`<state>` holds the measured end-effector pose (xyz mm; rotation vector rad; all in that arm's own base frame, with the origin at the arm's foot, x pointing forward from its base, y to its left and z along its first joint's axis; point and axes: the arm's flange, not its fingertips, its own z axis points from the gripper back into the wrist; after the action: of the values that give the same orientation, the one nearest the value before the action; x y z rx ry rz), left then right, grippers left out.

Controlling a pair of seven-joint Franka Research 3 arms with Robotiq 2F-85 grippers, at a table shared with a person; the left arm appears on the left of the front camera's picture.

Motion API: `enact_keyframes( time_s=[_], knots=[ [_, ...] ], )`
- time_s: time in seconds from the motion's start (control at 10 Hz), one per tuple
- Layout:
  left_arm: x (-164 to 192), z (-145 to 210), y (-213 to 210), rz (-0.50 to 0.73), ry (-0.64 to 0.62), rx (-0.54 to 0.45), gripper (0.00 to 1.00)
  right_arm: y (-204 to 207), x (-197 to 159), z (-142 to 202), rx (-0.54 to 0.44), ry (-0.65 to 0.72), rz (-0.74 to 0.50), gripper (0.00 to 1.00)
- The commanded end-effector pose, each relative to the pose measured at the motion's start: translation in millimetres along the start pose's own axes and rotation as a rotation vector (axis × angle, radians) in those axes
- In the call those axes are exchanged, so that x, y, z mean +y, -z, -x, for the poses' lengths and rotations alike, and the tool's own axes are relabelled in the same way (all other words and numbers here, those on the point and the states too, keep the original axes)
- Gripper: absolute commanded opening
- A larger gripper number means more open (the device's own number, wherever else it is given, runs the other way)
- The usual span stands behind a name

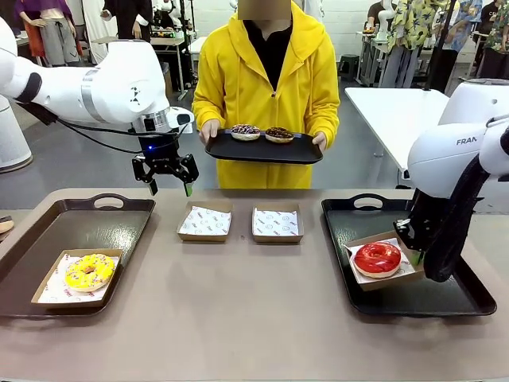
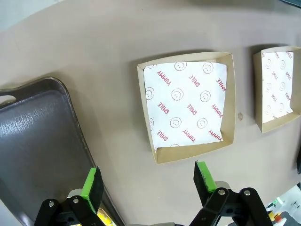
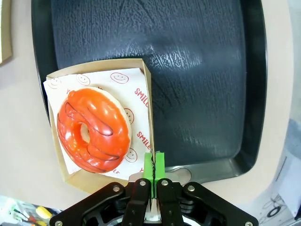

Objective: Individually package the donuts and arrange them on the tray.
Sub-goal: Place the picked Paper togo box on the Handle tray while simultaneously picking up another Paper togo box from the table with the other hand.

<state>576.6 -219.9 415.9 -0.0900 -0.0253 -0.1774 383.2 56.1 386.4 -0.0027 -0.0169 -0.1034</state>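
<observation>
On the left tray (image 1: pixel 32 239) the yellow donut (image 1: pixel 89 271) sits boxed on its paper, so that one looks finished. Just past that tray the left gripper (image 1: pixel 169 189) hangs above the table, jaws wide apart and holding nothing, beside the left empty box (image 1: pixel 205 222). The right empty box (image 1: pixel 277 223) lies beside it. Both are likely waiting for the two chocolate donuts (image 1: pixel 245 131) the person holds out on a small tray (image 1: pixel 262 151). On the right tray (image 1: pixel 445 298) the red donut (image 1: pixel 377 258) rests in its box (image 3: pixel 101 66), which seems to ride over the rim. The right gripper (image 3: pixel 154 162) is clamped on that box's wall, I'd guess to keep its pads off the glaze
</observation>
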Motion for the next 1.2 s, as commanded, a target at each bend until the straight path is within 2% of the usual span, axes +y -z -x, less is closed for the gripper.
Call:
enact_keyframes(
  time_s=[0.0, 0.4, 1.1],
  knots=[
    [-2, -5, -1, -0.038, -0.028, 0.004, 1.0, 19, -3, 32, -0.013, 0.044, -0.018, 0.01],
    [-1, -10, 8, -0.038, -0.031, 0.028, 1.0, 21, 0, 33, -0.003, 0.043, -0.005, 0.01],
    [-2, -13, 54, -0.045, -0.062, 0.058, 1.0, 27, 2, 32, 0.016, 0.047, 0.014, 0.01]
  ],
)
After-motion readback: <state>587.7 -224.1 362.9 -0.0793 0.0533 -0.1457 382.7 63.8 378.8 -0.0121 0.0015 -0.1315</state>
